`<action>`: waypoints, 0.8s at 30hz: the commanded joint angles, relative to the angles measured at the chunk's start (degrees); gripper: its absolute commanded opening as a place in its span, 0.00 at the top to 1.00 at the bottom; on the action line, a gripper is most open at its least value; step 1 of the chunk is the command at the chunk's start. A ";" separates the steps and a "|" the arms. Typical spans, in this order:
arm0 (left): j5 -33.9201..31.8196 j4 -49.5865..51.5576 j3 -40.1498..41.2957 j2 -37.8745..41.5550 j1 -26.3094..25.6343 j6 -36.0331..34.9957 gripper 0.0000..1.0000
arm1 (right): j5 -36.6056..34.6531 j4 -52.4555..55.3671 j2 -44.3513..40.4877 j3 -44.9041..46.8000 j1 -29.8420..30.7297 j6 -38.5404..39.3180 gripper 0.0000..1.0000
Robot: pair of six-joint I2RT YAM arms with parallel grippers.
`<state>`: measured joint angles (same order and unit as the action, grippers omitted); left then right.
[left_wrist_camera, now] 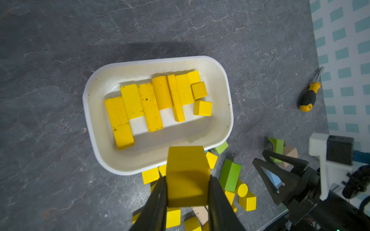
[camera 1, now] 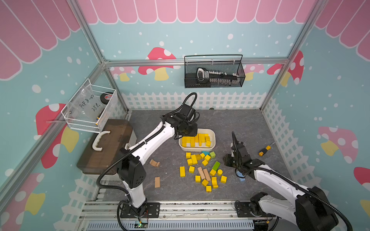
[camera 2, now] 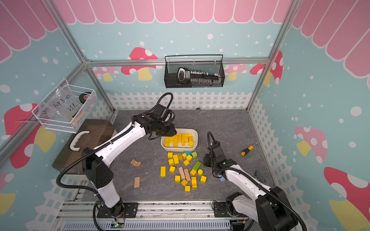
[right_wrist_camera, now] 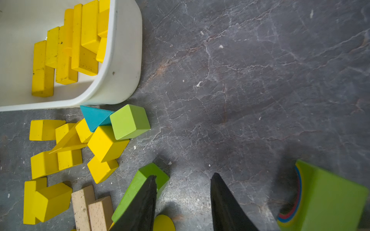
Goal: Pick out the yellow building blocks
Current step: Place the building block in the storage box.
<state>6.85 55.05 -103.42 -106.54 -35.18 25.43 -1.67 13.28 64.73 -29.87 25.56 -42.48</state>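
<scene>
The fingers of the left gripper are clamped on a yellow block. It is a bright, glossy painted piece with a flat top and bevelled shoulders, squeezed by its two side faces. Just ahead of the fingertips stands the white tub, and the held block's front edge overlaps the tub's near wall in the left wrist view. Inside the tub lie more yellow building blocks: long bars side by side, a cylinder on its side and three cubes, some scuffed with dark specks.

The right gripper has its fingers apart, with mostly bare grey tabletop between them. A loose heap of yellow cubes and bars lies off to one side of these fingers and ahead of their tips. A green bar lies partly hidden behind one finger; whether they touch cannot be told.
</scene>
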 commanded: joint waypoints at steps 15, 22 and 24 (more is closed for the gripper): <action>2.41 6.09 -14.57 -22.84 -3.07 -1.26 0.76 | 3.25 -2.09 4.59 -2.29 -1.61 0.29 0.56; 1.59 5.61 -15.97 -26.01 -4.06 -0.54 0.76 | 3.76 -2.46 5.14 -2.34 -1.88 0.29 0.56; 1.17 5.41 -16.57 -26.96 -4.24 -0.27 0.76 | 3.87 -2.47 5.03 -2.25 -1.92 0.29 0.56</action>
<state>8.78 60.38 -118.04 -131.70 -38.65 25.10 1.80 11.49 69.41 -30.94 23.99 -42.28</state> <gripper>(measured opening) 0.303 0.440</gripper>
